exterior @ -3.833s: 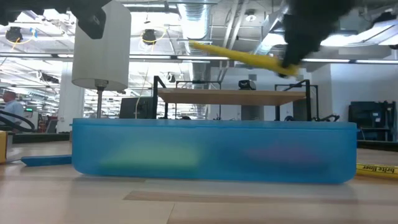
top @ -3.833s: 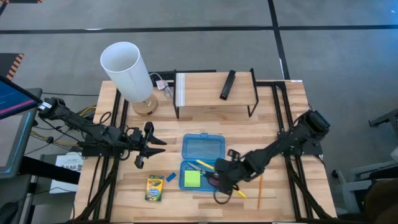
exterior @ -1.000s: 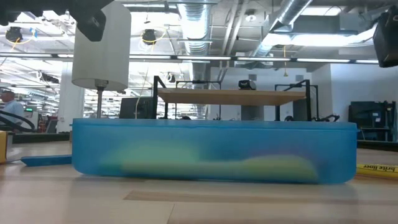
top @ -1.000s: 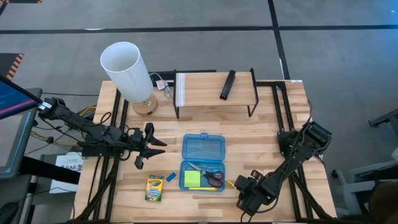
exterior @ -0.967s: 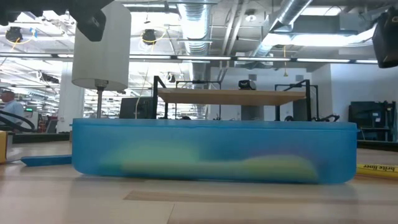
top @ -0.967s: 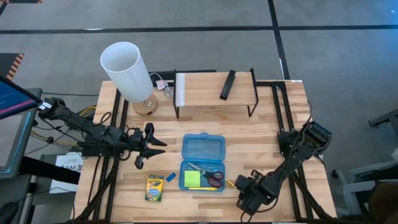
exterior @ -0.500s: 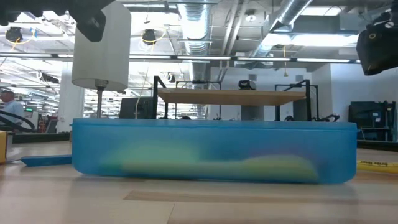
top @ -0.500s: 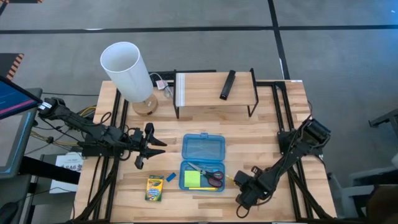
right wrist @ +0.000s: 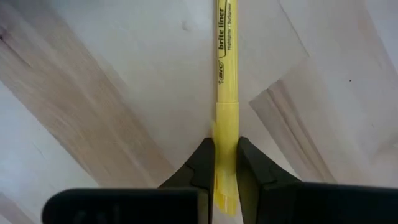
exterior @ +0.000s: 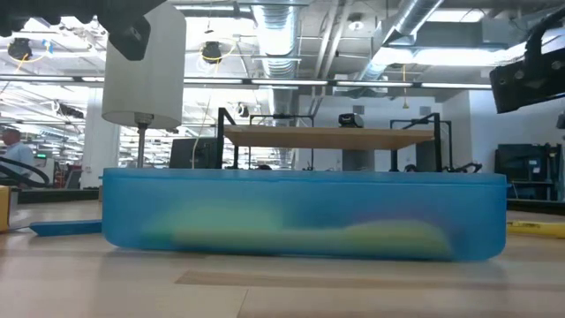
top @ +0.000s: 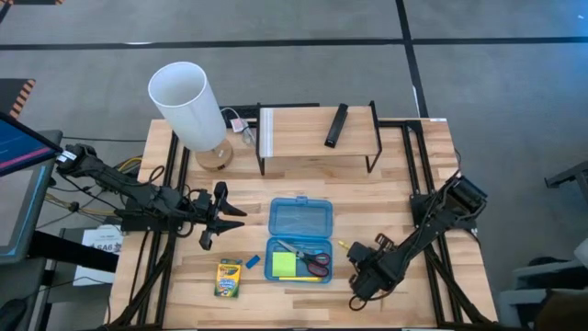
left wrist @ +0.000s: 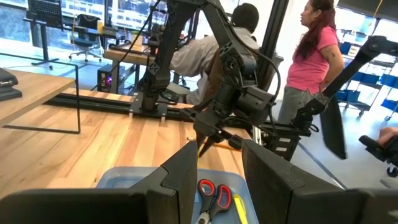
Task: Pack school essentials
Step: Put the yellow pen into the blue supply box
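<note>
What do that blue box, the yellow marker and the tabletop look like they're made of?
The blue box looks like frosted, translucent plastic: blurred shapes of its contents show through the wall. The yellow marker, pinched by the right end effector, seems smooth glossy plastic with printed black lettering. The tabletop appears to be pale wood in joined strips, with visible grain and seams.

I count one red-handled scissors [top: 315,259], one green sticky-note pad [top: 283,266], one yellow-green crayon box [top: 228,278], one small blue eraser [top: 252,263], two yellow highlighter sticks [right wrist: 225,93].
</note>
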Tool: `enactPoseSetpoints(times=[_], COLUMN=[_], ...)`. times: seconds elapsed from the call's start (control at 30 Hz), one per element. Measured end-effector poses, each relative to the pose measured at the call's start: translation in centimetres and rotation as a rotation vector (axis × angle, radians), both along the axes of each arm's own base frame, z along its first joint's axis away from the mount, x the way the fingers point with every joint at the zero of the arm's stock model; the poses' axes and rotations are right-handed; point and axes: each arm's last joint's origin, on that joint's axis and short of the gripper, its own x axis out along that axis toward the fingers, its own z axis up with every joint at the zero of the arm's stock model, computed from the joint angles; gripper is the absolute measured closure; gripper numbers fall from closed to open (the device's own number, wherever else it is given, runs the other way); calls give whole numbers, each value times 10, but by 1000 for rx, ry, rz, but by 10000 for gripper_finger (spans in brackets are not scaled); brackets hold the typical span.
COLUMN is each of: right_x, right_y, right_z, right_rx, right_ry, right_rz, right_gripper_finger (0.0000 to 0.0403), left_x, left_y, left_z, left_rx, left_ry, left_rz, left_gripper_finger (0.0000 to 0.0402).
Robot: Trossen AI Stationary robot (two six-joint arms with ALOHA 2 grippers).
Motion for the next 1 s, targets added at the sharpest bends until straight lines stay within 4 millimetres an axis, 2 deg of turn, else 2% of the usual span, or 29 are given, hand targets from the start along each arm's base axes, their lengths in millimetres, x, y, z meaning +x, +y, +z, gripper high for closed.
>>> enactPoseSetpoints(times=[0.2,0.4,0.6,0.73,0.8,1.0], right_x=[-6,-8,-8,-9,-11,-20], right_y=[-8,-12,-15,-17,-20,-35], right_z=[11,32,48,51,52,45], right_rx=[-1,12,19,18,-8,-78], right_ry=[31,-34,-132,-136,-107,-38], right_rz=[-33,-49,-54,-55,-66,-137], right_gripper_finger=[352,355,386,396,383,306], left_x=[0,0,0,0,0,0], left_y=[0,0,0,0,0,0], left_z=[0,0,0,0,0,0], left_rx=[0,0,0,0,0,0], left_ry=[0,0,0,0,0,0], left_rz=[0,0,0,0,0,0], left_gripper_finger=[288,288,288,288,288,288])
